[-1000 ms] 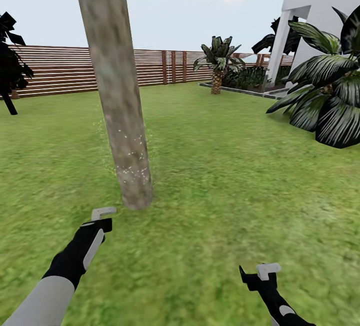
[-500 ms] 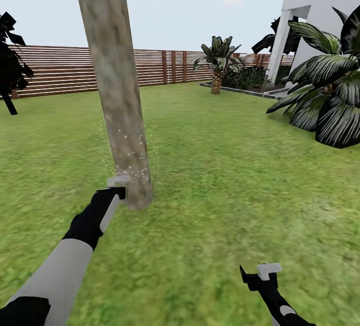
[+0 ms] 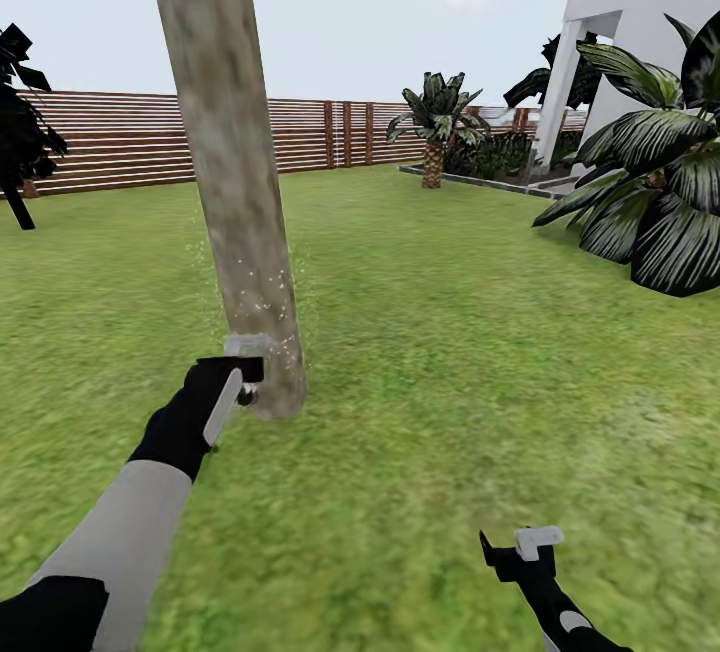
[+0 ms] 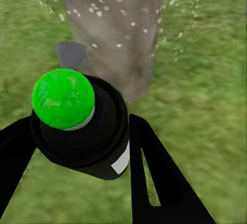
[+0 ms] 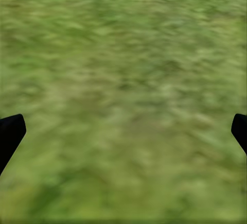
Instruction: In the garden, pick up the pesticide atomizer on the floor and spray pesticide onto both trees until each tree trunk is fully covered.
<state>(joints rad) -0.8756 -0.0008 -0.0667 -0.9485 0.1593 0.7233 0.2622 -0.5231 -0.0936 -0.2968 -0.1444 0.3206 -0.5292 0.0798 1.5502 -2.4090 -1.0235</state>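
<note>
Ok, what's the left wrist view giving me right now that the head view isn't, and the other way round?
Left wrist view alone: the pesticide atomizer up close, a black bottle with a green ball top and white label, clamped between the black fingers of the left pincer.

Head view alone: the open right pincer low over grass, the fence, a small palm and the white house.

Both: the tree trunk with white pesticide specks on its lower part, and the lawn.
</note>
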